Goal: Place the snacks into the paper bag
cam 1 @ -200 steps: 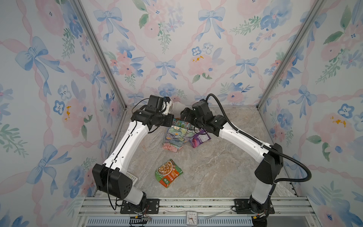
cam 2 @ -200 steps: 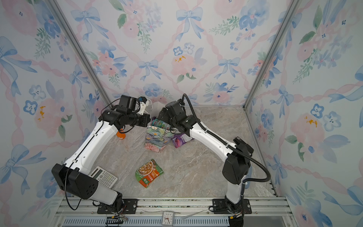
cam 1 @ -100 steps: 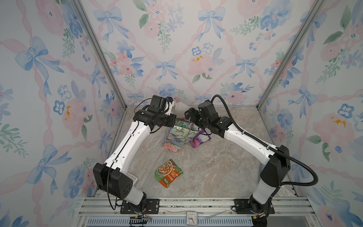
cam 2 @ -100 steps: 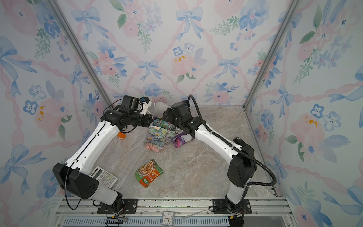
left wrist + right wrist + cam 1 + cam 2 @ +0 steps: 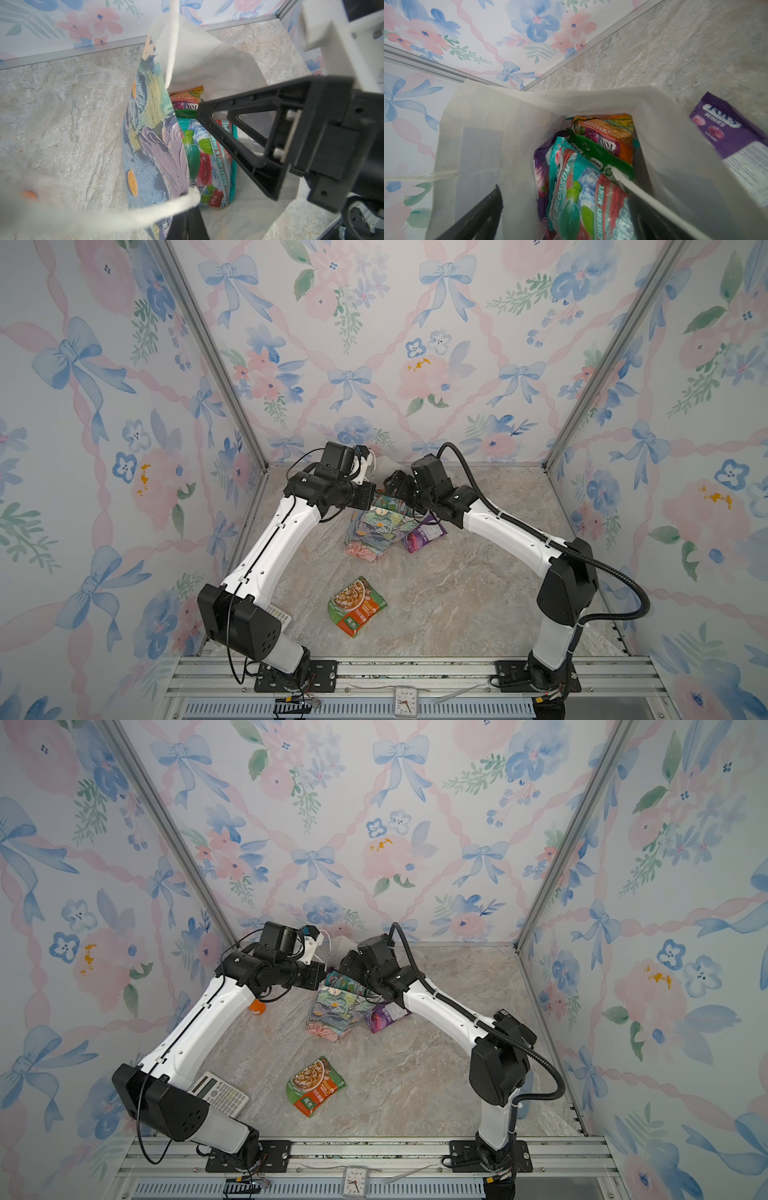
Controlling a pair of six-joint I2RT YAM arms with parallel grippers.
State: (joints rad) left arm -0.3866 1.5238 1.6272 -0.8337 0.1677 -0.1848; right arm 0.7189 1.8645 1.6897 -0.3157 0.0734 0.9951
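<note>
Splayed right pincer (image 5: 566, 168) hovers above the teal mint packet (image 5: 571, 197) inside the paper bag (image 5: 477, 145); left pincer (image 5: 187, 209) clenches its cord handle (image 5: 124, 216).

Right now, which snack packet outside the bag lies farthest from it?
The green-orange noodle-picture packet, lying alone well clear of the paper bag; the purple packet sits close beside the bag.

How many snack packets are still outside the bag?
2. The purple packet lies right beside the paper bag; the noodle packet lies alone, nearer the front. More may be hidden.
</note>
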